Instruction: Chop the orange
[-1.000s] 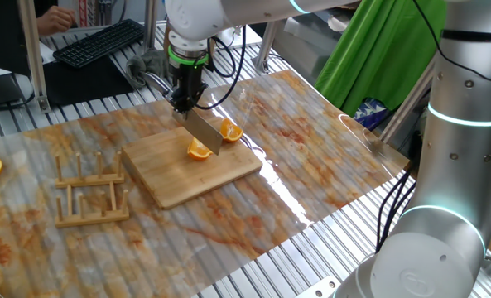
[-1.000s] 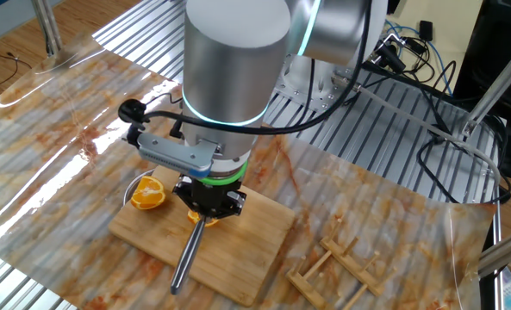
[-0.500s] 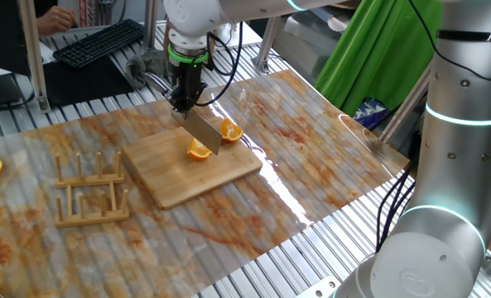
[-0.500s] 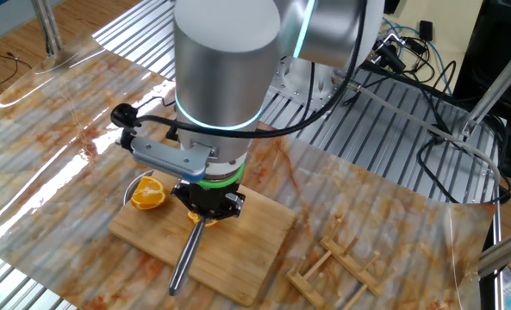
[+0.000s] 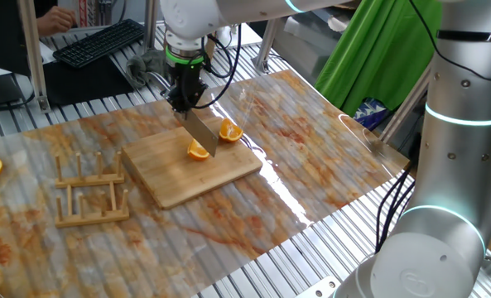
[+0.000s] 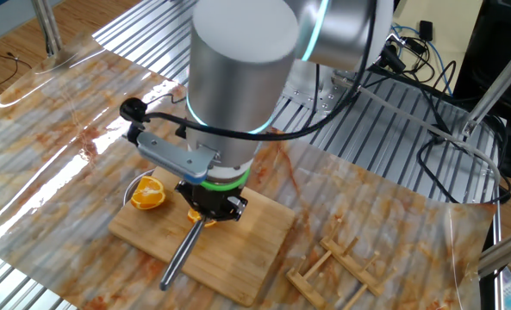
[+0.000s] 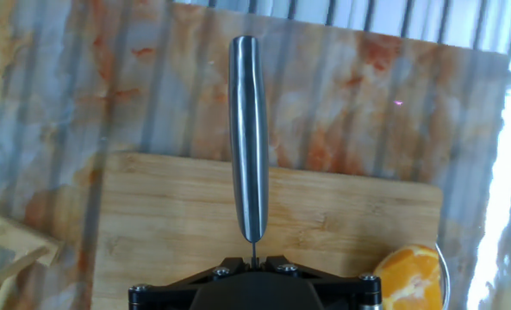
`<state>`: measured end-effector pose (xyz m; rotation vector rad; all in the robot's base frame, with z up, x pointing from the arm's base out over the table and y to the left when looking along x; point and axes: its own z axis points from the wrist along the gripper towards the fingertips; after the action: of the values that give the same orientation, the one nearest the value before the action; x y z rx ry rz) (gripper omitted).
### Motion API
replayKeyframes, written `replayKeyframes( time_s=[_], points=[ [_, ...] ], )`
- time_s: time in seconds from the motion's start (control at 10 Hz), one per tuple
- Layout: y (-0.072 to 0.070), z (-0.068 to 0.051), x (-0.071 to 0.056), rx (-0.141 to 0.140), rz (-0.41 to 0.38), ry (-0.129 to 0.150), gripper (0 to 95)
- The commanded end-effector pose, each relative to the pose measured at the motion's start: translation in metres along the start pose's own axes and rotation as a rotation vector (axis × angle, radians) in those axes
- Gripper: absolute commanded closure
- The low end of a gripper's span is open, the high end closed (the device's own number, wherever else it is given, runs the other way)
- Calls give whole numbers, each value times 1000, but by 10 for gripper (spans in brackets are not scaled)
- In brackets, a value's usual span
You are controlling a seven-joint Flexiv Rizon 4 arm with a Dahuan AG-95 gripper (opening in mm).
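Two wooden things we meet first: the rack (image 5: 92,196), then the board (image 5: 191,170). On the board lies the orange (image 5: 199,151), just beside the knife (image 5: 200,132), whose blade our gripper (image 5: 185,103) clamps. Another orange half (image 5: 230,132) sits further right.

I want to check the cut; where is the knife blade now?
In one fixed view, the knife hangs from the pincer, blade down over the wooden board, between the two orange pieces.
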<state>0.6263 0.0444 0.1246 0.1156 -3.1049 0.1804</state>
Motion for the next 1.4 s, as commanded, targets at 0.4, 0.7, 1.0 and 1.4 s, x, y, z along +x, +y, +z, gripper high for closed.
replayKeyframes(
  time_s=[0.4,0.7,1.0,1.4],
  points=[
    [-16,3,2,-17,-33,1,950],
    [-25,4,4,-15,-85,-5,950],
    [-24,5,6,-20,-110,-8,950],
    [-20,11,13,-12,-151,-8,950]
  ],
)
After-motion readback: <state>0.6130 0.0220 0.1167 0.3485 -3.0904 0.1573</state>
